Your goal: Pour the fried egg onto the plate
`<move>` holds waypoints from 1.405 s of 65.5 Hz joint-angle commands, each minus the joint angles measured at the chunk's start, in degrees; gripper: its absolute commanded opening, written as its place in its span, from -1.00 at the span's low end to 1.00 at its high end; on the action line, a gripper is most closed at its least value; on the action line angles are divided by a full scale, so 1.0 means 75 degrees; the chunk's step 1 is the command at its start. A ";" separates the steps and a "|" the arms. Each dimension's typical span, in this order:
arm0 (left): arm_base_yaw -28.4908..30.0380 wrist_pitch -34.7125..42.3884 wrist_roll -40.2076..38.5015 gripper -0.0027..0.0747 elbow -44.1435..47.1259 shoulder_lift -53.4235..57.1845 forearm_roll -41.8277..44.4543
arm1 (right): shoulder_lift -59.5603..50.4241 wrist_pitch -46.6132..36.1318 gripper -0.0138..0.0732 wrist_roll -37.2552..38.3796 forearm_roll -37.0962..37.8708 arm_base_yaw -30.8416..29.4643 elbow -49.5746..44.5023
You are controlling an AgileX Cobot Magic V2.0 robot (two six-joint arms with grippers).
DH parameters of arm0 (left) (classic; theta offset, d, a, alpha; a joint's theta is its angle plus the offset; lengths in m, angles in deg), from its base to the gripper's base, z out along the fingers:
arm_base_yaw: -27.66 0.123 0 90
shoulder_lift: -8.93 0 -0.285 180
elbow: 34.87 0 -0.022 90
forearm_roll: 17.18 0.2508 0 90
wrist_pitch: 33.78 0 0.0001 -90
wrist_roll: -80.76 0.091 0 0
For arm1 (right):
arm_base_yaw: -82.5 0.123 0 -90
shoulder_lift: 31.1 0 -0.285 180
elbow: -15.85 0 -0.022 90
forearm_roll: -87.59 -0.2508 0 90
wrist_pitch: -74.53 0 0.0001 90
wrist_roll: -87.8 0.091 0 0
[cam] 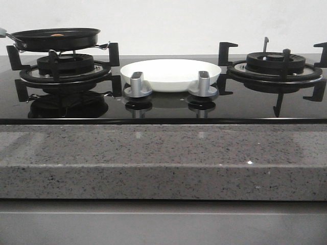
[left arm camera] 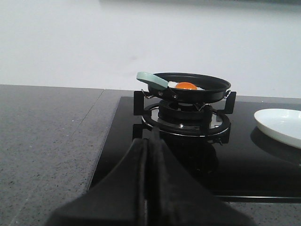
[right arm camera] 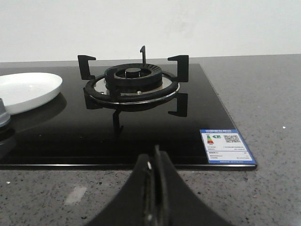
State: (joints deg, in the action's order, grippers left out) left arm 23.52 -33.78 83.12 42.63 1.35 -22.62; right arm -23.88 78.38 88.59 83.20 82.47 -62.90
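Observation:
The fried egg (left arm camera: 186, 86), white with an orange yolk, lies in a black frying pan (left arm camera: 193, 87) with a pale green handle (left arm camera: 151, 79) on the left burner. In the front view the pan (cam: 56, 39) sits on the left burner and only a bit of yolk (cam: 57, 35) shows. The white plate (cam: 171, 74) rests on the black glass hob between the burners; it also shows in the left wrist view (left arm camera: 280, 125) and the right wrist view (right arm camera: 26, 90). My left gripper (left arm camera: 151, 141) is shut and empty, short of the pan. My right gripper (right arm camera: 154, 157) is shut and empty, in front of the right burner.
Two silver knobs (cam: 137, 86) (cam: 203, 84) stand in front of the plate. The right burner (cam: 276, 65) with black pan supports is bare. A grey speckled stone counter (cam: 153, 153) surrounds the hob. An energy label (right arm camera: 226, 146) sticks to the hob's near right corner.

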 commanded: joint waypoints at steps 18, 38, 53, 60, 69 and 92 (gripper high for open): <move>-0.0064 0.0972 0.0015 -0.98 0.0047 0.0100 -0.0043 | -0.0148 -0.0722 -0.93 -0.0048 0.0082 -0.0031 0.0056; -0.0064 0.0833 0.0015 -0.98 -0.0876 0.0083 -0.0123 | -0.0148 -0.0108 -0.93 -0.0048 0.0022 -0.0031 0.1075; -0.0064 -0.0878 0.0015 -0.98 -0.2881 -0.0336 0.0004 | 0.0639 0.1379 -0.93 -0.0048 0.0022 -0.0031 0.3234; -0.0064 -0.1619 0.0015 -0.98 -0.3745 -0.0965 0.0014 | 0.1423 0.2033 -0.93 -0.0048 0.0022 -0.0031 0.4266; -0.0064 -0.2738 0.0015 -0.98 -0.4799 -0.1980 0.0014 | 0.2513 0.3064 -0.93 -0.0048 -0.0090 -0.0031 0.5336; -0.0064 -0.3983 0.0015 -0.98 -0.5487 -0.4015 -0.0126 | 0.4479 0.4372 -0.93 -0.0048 -0.0221 -0.0031 0.5801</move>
State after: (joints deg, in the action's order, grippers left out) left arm 23.52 -67.20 83.12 3.45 -26.25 -22.65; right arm 7.27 114.09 88.59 82.03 82.47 -21.16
